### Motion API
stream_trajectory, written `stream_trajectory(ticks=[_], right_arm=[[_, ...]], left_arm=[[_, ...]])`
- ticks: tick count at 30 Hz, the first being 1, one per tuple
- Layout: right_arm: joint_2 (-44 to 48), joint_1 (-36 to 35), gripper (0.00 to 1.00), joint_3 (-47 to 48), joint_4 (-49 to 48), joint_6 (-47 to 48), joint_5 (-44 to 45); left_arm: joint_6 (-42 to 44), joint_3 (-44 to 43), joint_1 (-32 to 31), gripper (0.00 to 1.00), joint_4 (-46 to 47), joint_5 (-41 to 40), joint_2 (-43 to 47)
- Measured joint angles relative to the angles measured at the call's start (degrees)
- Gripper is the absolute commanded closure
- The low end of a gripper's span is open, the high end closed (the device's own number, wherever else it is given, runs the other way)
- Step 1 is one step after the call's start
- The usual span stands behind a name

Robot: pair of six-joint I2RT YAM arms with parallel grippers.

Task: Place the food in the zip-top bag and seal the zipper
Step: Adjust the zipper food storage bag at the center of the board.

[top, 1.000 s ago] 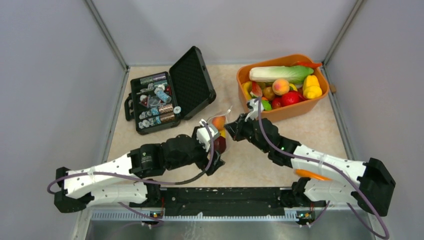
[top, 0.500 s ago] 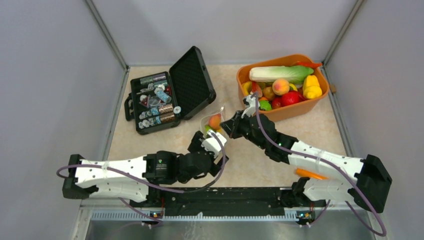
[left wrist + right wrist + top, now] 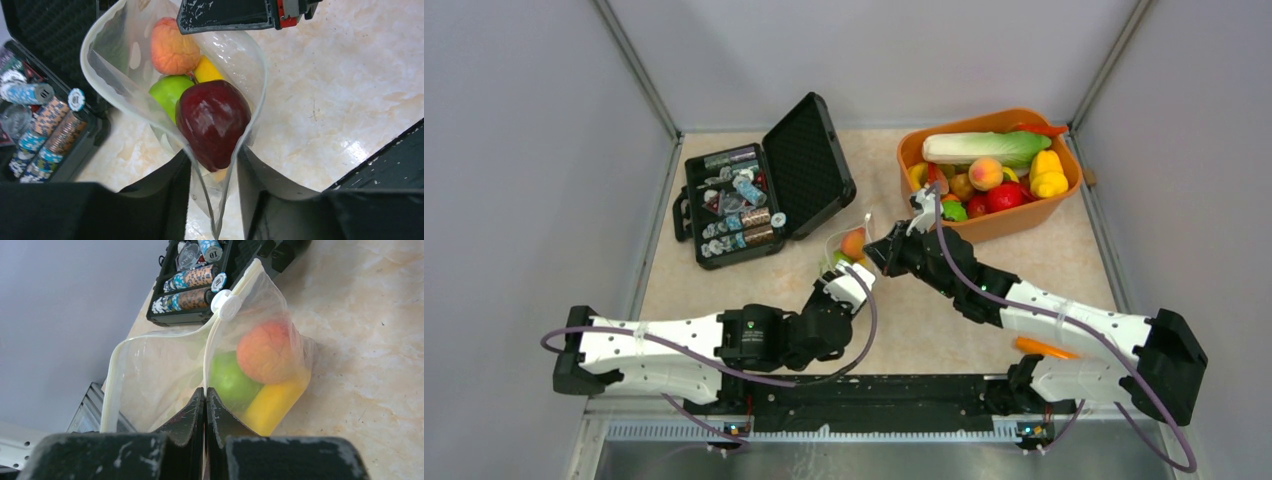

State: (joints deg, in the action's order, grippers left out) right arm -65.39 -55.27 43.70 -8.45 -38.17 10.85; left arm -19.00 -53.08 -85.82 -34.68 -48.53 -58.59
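The zip-top bag (image 3: 115,65) hangs with its mouth open, holding food: a peach (image 3: 172,47), a green apple (image 3: 167,92), a yellow piece (image 3: 206,72) and a dark red apple (image 3: 212,120). My left gripper (image 3: 214,155) straddles the bag's near end. Its jaws are narrowed on either side of the bag walls, which are not pinched together. My right gripper (image 3: 205,392) is shut on the bag's rim, on the zipper (image 3: 112,380). A white slider (image 3: 226,305) sits at the far end of the strip. From above, the bag (image 3: 849,240) hangs between both grippers.
An orange tub (image 3: 1024,215) with more toy food (image 3: 986,172) stands at the back right, just behind the right arm. An open black case (image 3: 809,160) with poker chips (image 3: 192,277) lies at the back left, close to the bag.
The dark red apple is in the bag. The left arm shifted slightly and its jaws narrowed. The right gripper shifted the rim slightly left.
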Motion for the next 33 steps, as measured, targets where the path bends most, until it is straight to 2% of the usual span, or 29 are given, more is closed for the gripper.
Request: stream_trajectory(ticks=[2, 4, 8, 11, 13, 18, 20, 27, 30, 33], right_arm=[[0.00, 0.00, 1.00, 0.00, -0.02, 0.00, -0.02], [0.02, 0.00, 1.00, 0.00, -0.02, 0.00, -0.02], [0.09, 0.00, 1.00, 0.00, 0.02, 0.04, 0.00], [0.11, 0.00, 1.00, 0.00, 0.04, 0.20, 0.00], [0.20, 0.04, 0.96, 0.00, 0.17, 0.52, 0.00], [1.49, 1.31, 0.69, 0.00, 0.35, 2.23, -2.01], [2.56, 2.36, 0.62, -0.02, 0.15, 3.28, -3.87], [8.52, 8.68, 0.59, -0.22, 0.13, 10.05, -12.07], [12.44, 12.33, 0.54, -1.16, 0.55, 14.99, -15.52], [15.28, 16.13, 0.42, -2.27, 0.85, 21.42, -20.06]], left_arm=[[0.81, 0.04, 0.00, 0.82, 1.11, 0.07, 0.37], [1.20, 0.07, 0.00, 0.84, 1.70, 0.13, 0.57], [1.66, 0.11, 0.00, 1.00, 1.77, 0.31, 0.59], [1.79, 0.17, 0.00, 1.00, 1.64, 0.35, 0.59], [1.77, 0.17, 0.00, 1.00, 1.62, 0.39, 0.59], [1.88, 1.44, -0.04, 1.00, 2.14, 0.76, 2.16], [2.89, 3.45, -0.04, 1.00, 3.82, 1.57, 4.83], [9.97, 13.62, -0.04, 1.00, 11.74, 4.37, 21.27], [12.83, 14.23, 0.02, 1.00, 12.94, 5.18, 25.18], [14.71, 14.12, 0.07, 1.00, 13.92, 5.99, 26.25]])
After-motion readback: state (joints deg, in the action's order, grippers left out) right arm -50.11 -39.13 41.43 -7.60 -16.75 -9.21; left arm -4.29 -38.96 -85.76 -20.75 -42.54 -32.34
